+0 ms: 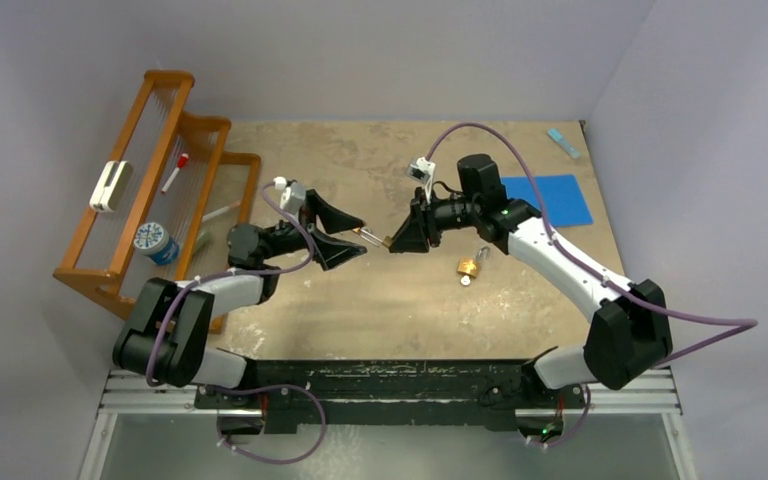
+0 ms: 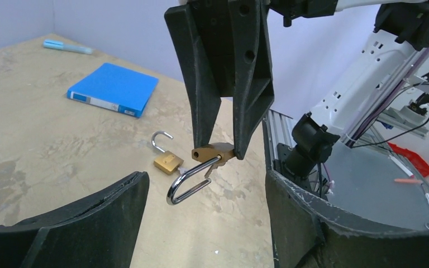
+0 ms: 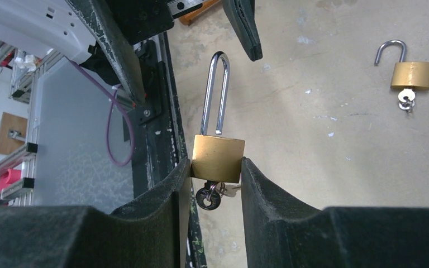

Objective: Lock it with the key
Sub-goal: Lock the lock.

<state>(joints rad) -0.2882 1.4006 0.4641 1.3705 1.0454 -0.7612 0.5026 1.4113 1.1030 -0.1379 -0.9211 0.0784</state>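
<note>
- Left gripper: above the middle of the table, jaws spread wide with nothing in them. Its fingers are black, wedge-shaped and rough-faced.
- Shackle: a long, narrow loop of polished steel. Its bend points straight at the left gripper, with the tip at the mouth of the spread fingers. Its long axis runs left to right along the line between the two grippers. It looks unlatched.
- Padlock: a small, square brass body with smooth flat faces, held clear of the table.
- Key: dark, on a ring at the end of the body away from the shackle, tucked between the right fingers. The left gripper would probably meet the shackle first, not the key.
- Right gripper: clamped on the padlock's two flat sides.
- Spare padlock: flat on the table toward its right edge. Its shackle is swung open and a key is in it.
</note>
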